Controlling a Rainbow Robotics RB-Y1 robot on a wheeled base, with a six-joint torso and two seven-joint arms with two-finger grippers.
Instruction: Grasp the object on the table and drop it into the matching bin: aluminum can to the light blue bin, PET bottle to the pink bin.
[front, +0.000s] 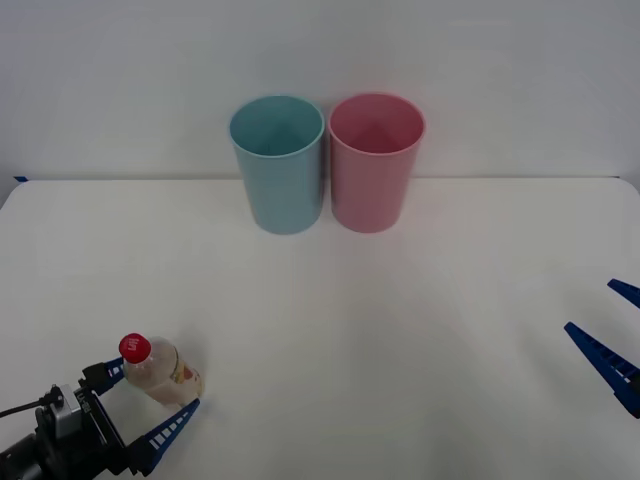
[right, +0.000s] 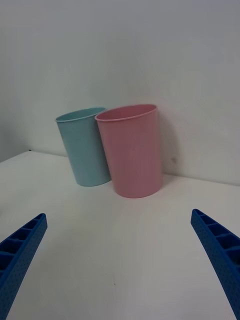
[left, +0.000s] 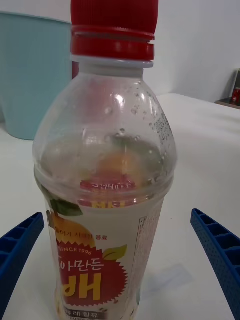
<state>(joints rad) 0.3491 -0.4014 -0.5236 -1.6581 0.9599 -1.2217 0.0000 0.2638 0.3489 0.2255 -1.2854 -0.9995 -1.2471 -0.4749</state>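
The small clear PET bottle (front: 162, 372) with a red cap stands at seven o'clock on the worktop (front: 400, 330), between my wide left fingers (front: 150, 400). My left wrist view shows its orange-fruit label. My right fingers (front: 612, 345) spread wide at four o'clock.

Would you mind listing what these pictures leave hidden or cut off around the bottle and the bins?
- PET bottle base: cut off by the frame edge in the left wrist view, but mostly visible beside the left fingertip in the front view.
- Pink bin: almost wholly hidden behind the bottle in the left wrist view.
- Light blue bin: partly hidden by the pink bin in the right wrist view.
- Right gripper: its arm is cut off by the front view's edge.
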